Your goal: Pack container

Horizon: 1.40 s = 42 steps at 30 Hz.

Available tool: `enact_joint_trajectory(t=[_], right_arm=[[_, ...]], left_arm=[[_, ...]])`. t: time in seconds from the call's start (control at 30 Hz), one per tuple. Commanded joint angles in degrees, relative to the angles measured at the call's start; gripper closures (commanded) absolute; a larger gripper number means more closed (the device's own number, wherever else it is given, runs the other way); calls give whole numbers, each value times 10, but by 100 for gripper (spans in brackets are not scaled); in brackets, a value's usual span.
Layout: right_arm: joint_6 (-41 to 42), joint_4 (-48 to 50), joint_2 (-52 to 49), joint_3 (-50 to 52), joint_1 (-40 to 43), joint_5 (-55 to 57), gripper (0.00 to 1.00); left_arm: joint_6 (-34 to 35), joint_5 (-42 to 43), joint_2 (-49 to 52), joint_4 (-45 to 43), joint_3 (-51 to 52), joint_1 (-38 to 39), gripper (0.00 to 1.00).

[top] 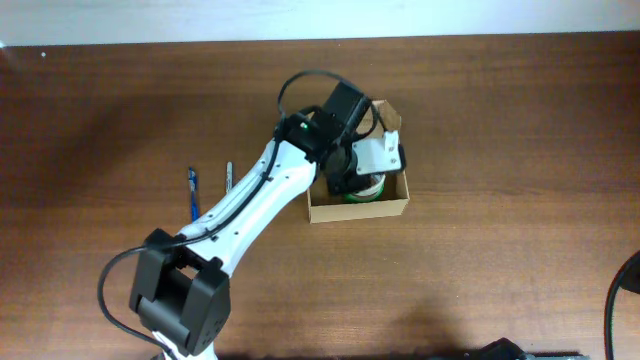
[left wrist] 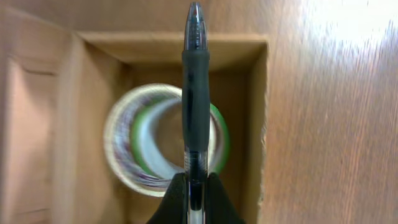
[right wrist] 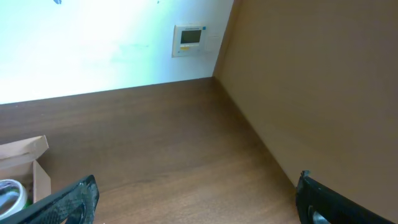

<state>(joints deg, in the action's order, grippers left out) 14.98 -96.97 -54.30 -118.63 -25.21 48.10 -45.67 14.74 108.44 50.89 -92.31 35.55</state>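
The left hand is closed on a black-gripped pen, pinching it near one end. The barrel runs out over the open container. The right hand is high over the worktop, its fingers spread wide with nothing between them.

The worktop is dark brown wood grain, glaring in the left wrist view. Past its far edge stands a pale wall with a small panel, and a brown partition rises along one side. Two pens, one blue and one pale, lie near each other left of the arm.

The container sits right of centre on the worktop, flap open. Inside lie a clear tape roll and a green one, under the held pen.
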Motion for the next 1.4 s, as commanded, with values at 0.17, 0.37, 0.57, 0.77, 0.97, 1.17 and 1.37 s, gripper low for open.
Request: enact_joint_trajectory(t=[0.17,0.37,0.57,0.77,0.97,1.17,1.37], right_arm=[[0,-3,-2,-6,2,15,1],[0,-3,-1,-6,2,11,1],[0,-3,-1,-6,2,4,1],[0,-4,0,-6,2,1,1],[0,-3,0,-6,2,1,1],[0,-3,0,-6,2,2,1],[0,-3,0,-6,2,-1,1]], left_arm=[[-16,16,7,-31,52,-1,98],[-16,16,10,-38,75,-1,99],[-16,16,15,-40,82,-1,98],[0,15,15,-49,82,-1,51],[17,-13,14,-65,76,-1,38],[99,-71,-23,-65,-28,-24,55],[234,-219,-43,-54,-165,-114,42]])
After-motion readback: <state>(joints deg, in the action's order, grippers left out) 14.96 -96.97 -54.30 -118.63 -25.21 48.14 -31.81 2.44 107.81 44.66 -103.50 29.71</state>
